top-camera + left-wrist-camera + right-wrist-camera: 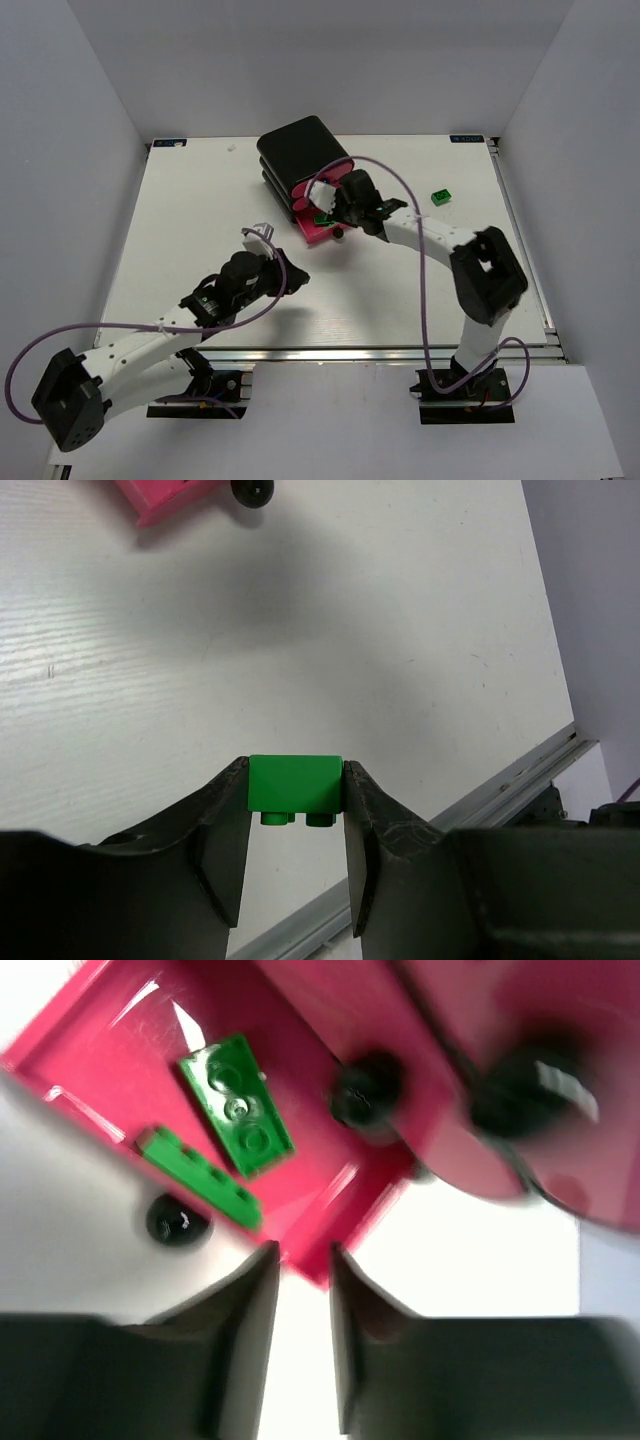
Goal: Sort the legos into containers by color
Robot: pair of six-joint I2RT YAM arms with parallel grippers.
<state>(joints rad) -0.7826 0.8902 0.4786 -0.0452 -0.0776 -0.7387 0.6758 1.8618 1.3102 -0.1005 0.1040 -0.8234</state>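
In the left end effector (pixel 296 825), a smooth boxy green brick (pixel 295 783)

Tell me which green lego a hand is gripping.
The green brick pinched in the left hand; two green plates lie in the open pink drawer, another green block sits loose on the table.
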